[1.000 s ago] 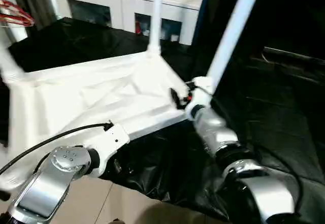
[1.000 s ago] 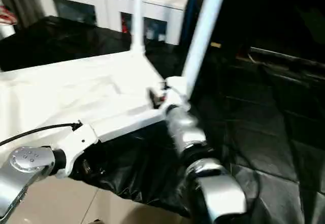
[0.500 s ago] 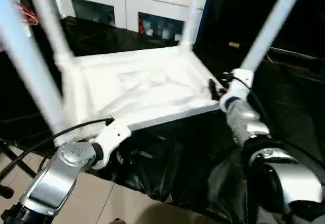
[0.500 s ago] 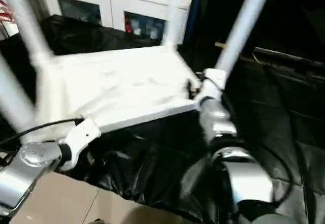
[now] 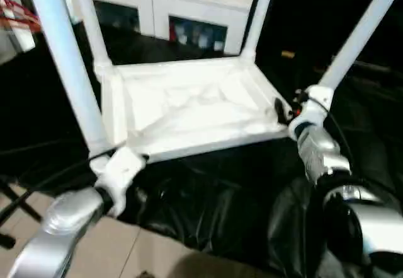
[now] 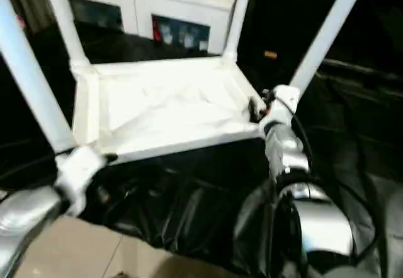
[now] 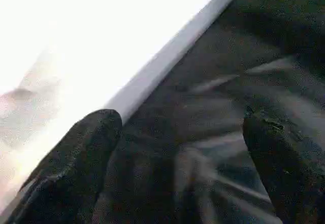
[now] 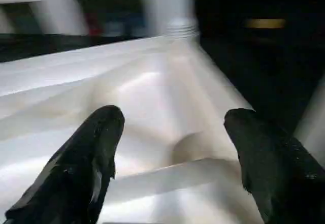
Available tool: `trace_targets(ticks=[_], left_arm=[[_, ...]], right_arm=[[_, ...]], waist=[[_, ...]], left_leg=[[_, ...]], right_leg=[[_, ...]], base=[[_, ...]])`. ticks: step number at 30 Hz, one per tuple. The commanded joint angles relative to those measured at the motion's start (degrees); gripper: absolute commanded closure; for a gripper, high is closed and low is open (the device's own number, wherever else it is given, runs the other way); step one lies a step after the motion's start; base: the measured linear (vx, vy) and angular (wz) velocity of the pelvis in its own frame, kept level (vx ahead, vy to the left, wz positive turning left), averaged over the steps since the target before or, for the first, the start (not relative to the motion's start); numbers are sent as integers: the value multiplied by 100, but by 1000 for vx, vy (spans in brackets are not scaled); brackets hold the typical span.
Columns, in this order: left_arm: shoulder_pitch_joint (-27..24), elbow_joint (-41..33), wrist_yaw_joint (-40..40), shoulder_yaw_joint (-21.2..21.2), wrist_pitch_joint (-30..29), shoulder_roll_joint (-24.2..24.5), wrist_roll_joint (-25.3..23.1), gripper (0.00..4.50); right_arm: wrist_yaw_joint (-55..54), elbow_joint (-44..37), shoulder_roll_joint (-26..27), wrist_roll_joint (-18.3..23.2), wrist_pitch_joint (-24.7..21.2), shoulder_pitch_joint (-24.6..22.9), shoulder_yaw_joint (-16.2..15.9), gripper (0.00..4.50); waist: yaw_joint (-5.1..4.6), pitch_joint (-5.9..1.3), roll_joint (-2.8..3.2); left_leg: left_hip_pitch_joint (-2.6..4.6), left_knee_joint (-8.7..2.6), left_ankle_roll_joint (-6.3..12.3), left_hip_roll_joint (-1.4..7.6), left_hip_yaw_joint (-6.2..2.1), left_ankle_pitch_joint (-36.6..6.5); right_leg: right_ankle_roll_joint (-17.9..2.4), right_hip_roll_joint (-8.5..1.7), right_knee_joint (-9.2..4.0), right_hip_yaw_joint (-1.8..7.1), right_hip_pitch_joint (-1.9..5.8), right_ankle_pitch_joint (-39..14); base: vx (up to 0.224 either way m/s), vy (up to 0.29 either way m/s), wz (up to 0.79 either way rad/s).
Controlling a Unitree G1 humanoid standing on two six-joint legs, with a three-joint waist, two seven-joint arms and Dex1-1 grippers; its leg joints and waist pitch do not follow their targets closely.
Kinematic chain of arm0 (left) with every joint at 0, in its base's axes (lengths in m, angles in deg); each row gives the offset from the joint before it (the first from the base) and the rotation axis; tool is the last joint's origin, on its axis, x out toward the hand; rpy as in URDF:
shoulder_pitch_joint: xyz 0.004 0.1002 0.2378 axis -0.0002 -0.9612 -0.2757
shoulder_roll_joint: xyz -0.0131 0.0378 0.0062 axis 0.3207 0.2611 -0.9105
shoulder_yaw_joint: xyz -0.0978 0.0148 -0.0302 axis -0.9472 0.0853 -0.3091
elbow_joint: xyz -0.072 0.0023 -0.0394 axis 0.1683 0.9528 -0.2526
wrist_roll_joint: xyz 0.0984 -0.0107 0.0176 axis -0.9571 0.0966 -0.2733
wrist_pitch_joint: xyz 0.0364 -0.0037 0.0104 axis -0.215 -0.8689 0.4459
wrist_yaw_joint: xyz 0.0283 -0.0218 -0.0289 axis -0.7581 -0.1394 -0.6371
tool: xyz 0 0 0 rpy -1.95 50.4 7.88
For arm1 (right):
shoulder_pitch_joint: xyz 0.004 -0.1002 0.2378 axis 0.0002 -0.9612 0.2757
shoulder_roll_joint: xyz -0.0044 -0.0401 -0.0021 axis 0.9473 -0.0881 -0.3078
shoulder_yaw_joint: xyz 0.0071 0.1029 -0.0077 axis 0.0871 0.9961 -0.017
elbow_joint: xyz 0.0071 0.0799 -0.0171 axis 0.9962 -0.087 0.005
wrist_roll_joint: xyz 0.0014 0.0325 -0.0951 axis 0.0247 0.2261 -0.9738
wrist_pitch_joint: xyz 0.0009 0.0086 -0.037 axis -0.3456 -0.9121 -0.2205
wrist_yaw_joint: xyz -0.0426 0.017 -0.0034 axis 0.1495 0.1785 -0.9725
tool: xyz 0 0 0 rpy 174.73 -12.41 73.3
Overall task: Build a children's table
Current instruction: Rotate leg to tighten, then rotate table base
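Note:
The children's table lies upside down on a black cloth; its white tabletop shows its ribbed underside. Four white legs stand up from the corners: near left, far left, far right, near right. My left wrist sits by the near left corner. There my left gripper is open over the cloth, beside the tabletop's front rim. My right gripper is open at the near right corner, fingers apart over the underside, with part of the tabletop between them.
A white cabinet with glass doors stands behind the table. The black cloth hangs over the front edge down towards a tiled floor. A dark stand leg and something red show at the left.
The table has shifted to the right, bringing the two left legs into view. My left wrist has barely moved, but the near left corner has come up to it. The right gripper stays at its corner.

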Motion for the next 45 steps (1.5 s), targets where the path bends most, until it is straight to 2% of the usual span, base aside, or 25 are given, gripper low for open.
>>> trace_targets(ticks=[1, 2, 3, 4, 6, 7, 9, 10, 13, 15, 16, 18, 19, 25, 26, 27, 28, 29, 30, 33, 36, 38, 40, 43, 45], left_arm=[[-256, -186, 366, -433, 24, 118, 453, 6], [-287, -180, 393, -483, 37, 129, 488, 6], [-358, -144, 465, -629, 45, 162, 579, 6], [-481, -53, 601, -864, 62, 260, 683, 6], [-584, 28, 714, -1063, 96, 347, 760, 6], [-737, 146, 820, -1370, 195, 458, 865, 6], [-780, 220, 858, -1545, 256, 501, 899, 6], [-851, 300, 887, -1836, 286, 558, 1018, 6], [-916, 388, 945, -2169, 236, 656, 1229, 6], [-932, 455, 990, -2326, 189, 712, 1325, 0], [-874, 680, 1030, -2710, 109, 840, 1509, 0], [-791, 888, 1005, -2946, 146, 893, 1604, 0], [-752, 994, 983, -3018, 189, 932, 1587, 0], [-548, 1229, 881, -3133, 322, 991, 1615, 0], [-465, 1288, 862, -3098, 404, 960, 1597, 0], [-375, 1328, 852, -3058, 454, 921, 1605, 0], [-298, 1343, 851, -3016, 470, 882, 1629, 0], [-252, 1341, 851, -2984, 475, 858, 1644, 0], [-123, 1324, 854, -2890, 481, 793, 1685, 0], [286, 1358, 724, -2637, 508, 622, 1670, 0], [795, 1641, 555, -2355, 671, 481, 1487, 0], [1069, 1829, 548, -2185, 742, 425, 1429, 0], [1236, 1931, 586, -2065, 765, 390, 1396, 0], [1350, 1955, 670, -1979, 739, 346, 1434, 0], [1426, 1932, 747, -1900, 681, 309, 1492, 0]], right_arm=[[726, -354, 9, 81, -178, -181, -208, 82], [797, -393, 11, 78, -198, -211, -241, 82], [978, -505, 10, 46, -237, -303, -356, 82], [1269, -647, -12, -25, -289, -452, -548, 82], [1529, -757, -40, -88, -346, -585, -715, 82], [1851, -898, -90, -182, -407, -784, -911, 82], [1954, -946, -118, -209, -436, -870, -966, 82], [2072, -1070, -166, -245, -490, -1012, -991, 82], [2114, -1223, -235, -273, -592, -1150, -951, 82], [2094, -1287, -276, -251, -690, -1200, -937, 56], [1934, -1274, -405, -301, -780, -1253, -942, 49], [1820, -1269, -495, -322, -878, -1285, -956, 46], [1817, -1298, -527, -312, -930, -1309, -931, 20], [1706, -1337, -678, -463, -1112, -1387, -939, 2], [1552, -1241, -712, -570, -1098, -1367, -981, 2], [1411, -1160, -734, -645, -1107, -1347, -1015, 2], [1317, -1107, -742, -678, -1119, -1330, -1028, 2], [1263, -1081, -745, -697, -1127, -1319, -1038, 2], [1113, -1015, -750, -749, -1153, -1288, -1068, 2], [820, -879, -722, -895, -1115, -1214, -1156, 2], [597, -794, -641, -1039, -1109, -1107, -1225, 2], [519, -736, -572, -1092, -1108, -1021, -1233, 2], [468, -679, -521, -1121, -1093, -962, -1246, 2], [420, -619, -480, -1163, -1056, -918, -1284, 2], [383, -561, -445, -1186, -1031, -879, -1309, 2]], waist=[[-22, -336, 113], [-22, -336, 113], [-25, -315, 133], [-27, -307, 128], [-21, -288, 129], [-25, -272, 156], [-24, -276, 158], [-11, -274, 166], [8, -279, 162], [9, -263, 162], [14, -265, 172], [9, -259, 169], [18, -262, 161], [43, -269, 163], [34, -261, 143], [36, -261, 146], [48, -272, 152], [46, -269, 148], [41, -264, 101], [50, -266, 124], [37, -299, 96], [23, -311, 57], [27, -324, 71], [24, -352, 77], [27, -352, 88]], left_leg=[[76, -406, 146, 372, -153, -1446], [76, -406, 146, 372, -153, -1446], [90, -414, 109, 374, -156, -1594], [111, -416, 80, 369, -158, -1728], [123, -428, 41, 369, -174, -1870], [129, -444, -10, 380, -183, -1943], [143, -454, -35, 383, -191, -1992], [163, -455, -59, 390, -183, -2039], [157, -470, -74, 396, -181, -1985], [161, -474, -65, 383, -173, -1993], [162, -469, -80, 378, -169, -1974], [170, -462, -84, 365, -157, -1981], [174, -457, -77, 362, -156, -1977], [174, -465, -97, 393, -157, -1944], [171, -465, -97, 396, -153, -1955], [168, -464, -103, 391, -156, -1938], [199, -450, -118, 380, -141, -1915], [182, -453, -124, 379, -146, -1895], [183, -456, -115, 386, -142, -1875], [190, -449, -145, 379, -140, -1845], [157, -442, -131, 367, -139, -1634], [148, -430, -105, 363, -139, -1542], [154, -417, -76, 365, -131, -1418], [133, -404, -24, 378, -118, -1128], [138, -398, -5, 380, -107, -1115]], right_leg=[[-1093, -525, -432, 401, 208, -1206], [-1093, -525, -432, 401, 208, -1206], [-1076, -534, -460, 406, 192, -1431], [-1025, -530, -488, 407, 185, -1651], [-950, -539, -519, 411, 173, -1928], [-924, -535, -527, 419, 153, -1994], [-930, -526, -519, 422, 152, -1941], [-933, -528, -522, 433, 137, -1900], [-978, -530, -498, 442, 152, -1716], [-997, -515, -491, 444, 148, -1708], [-996, -524, -489, 445, 149, -1738], [-984, -508, -502, 443, 145, -1761], [-965, -511, -509, 445, 151, -1788], [-981, -536, -498, 446, 152, -1812], [-988, -535, -498, 447, 149, -1813], [-979, -536, -500, 446, 151, -1829], [-978, -535, -506, 452, 131, -1816], [-988, -541, -502, 455, 148, -1791], [-978, -547, -508, 456, 147, -1795], [-991, -554, -505, 456, 137, -1818], [-975, -548, -460, 458, 180, -1527], [-954, -563, -452, 456, 201, -1549], [-955, -566, -448, 460, 196, -1465], [-1075, -553, -382, 450, 215, -977], [-1130, -549, -375, 445, 212, -901]], base=[[0, 0, 0], [0, 0, 0], [0, 0, 0], [0, 0, 0], [0, 0, 0], [0, 0, 0], [0, 0, 0], [0, 0, 0], [0, 0, 0], [0, 0, 0], [0, 0, 0], [0, 0, 0], [0, 0, 0], [0, 0, 0], [0, 0, 0], [0, 0, 0], [0, 0, 0], [0, 0, 0], [0, 0, 0], [0, 0, 0], [0, 0, 0], [0, 0, 0], [0, 0, 0], [0, 0, 0], [0, 0, 0]])
